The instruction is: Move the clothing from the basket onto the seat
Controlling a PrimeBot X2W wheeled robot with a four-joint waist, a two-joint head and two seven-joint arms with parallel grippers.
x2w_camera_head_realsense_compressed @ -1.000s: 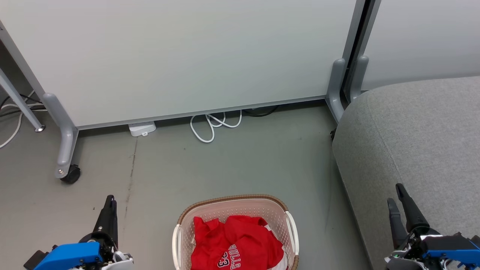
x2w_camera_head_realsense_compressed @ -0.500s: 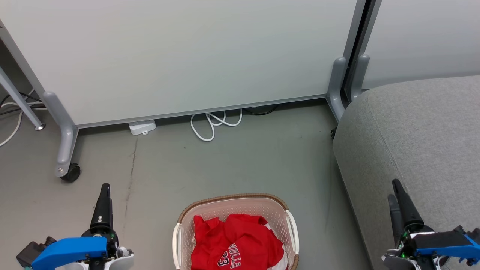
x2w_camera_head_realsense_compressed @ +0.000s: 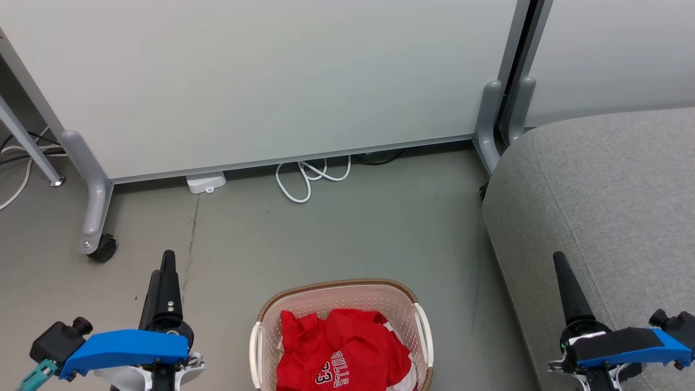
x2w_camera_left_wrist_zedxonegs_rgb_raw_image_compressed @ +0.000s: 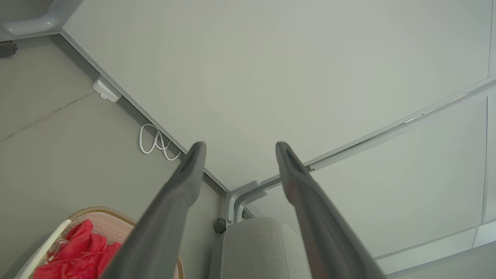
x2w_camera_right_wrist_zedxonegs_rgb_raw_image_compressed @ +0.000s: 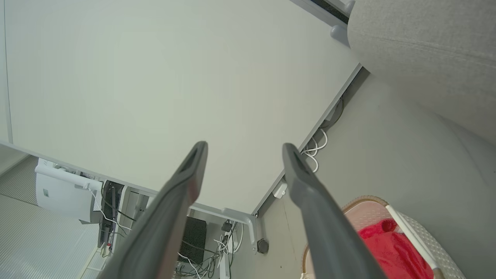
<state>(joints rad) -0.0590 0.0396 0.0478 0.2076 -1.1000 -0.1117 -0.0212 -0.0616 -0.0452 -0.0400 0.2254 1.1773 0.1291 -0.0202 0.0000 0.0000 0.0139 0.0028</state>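
On floor, at bottom centre of head view, basket (x2w_camera_head_realsense_compressed: 336,284) is set, with red clothing (x2w_camera_head_realsense_compressed: 342,347) heaped inside and white "BULLS" lettering shown. Seat (x2w_camera_head_realsense_compressed: 597,190) is placed right of basket, apart from it. Left gripper (x2w_camera_left_wrist_zedxonegs_rgb_raw_image_compressed: 239,144) is held above floor left of basket, fingers spread wide, empty. Right gripper (x2w_camera_right_wrist_zedxonegs_rgb_raw_image_compressed: 243,145) is held by seat's near edge, likewise spread, empty.
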